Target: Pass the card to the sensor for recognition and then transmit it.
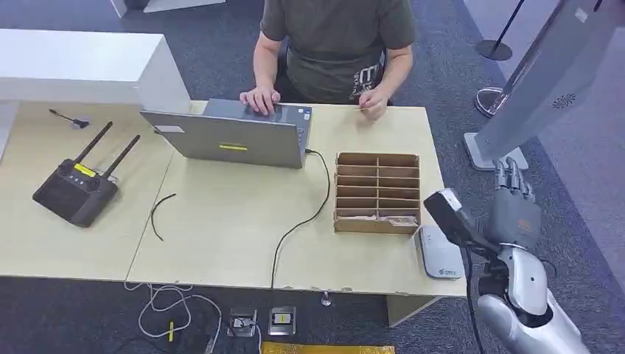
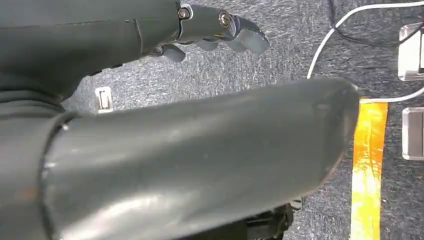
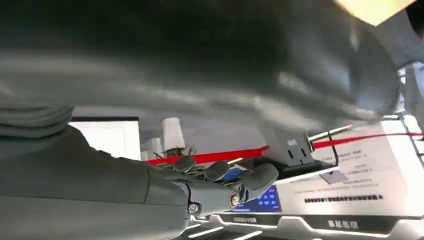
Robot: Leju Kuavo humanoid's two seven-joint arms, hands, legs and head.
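Note:
My right hand [image 1: 516,206] is raised beside the table's right end, fingers pointing up at the slanted grey kiosk panel [image 1: 549,88]. In the right wrist view the hand is empty, close in front of the kiosk face with its small blue screen [image 3: 262,200]. A flat grey reader box [image 1: 440,254] lies on the table corner just left of that hand. My left hand [image 2: 150,40] hangs over the carpet and holds nothing, its fingers loosely apart.
A cardboard slotted box [image 1: 377,192] with cards in its front row stands near the reader. A person sits behind a grey laptop [image 1: 236,136], holding a small card [image 1: 362,109]. A black router [image 1: 74,188] sits far left. Cables and yellow tape [image 2: 369,165] lie on the floor.

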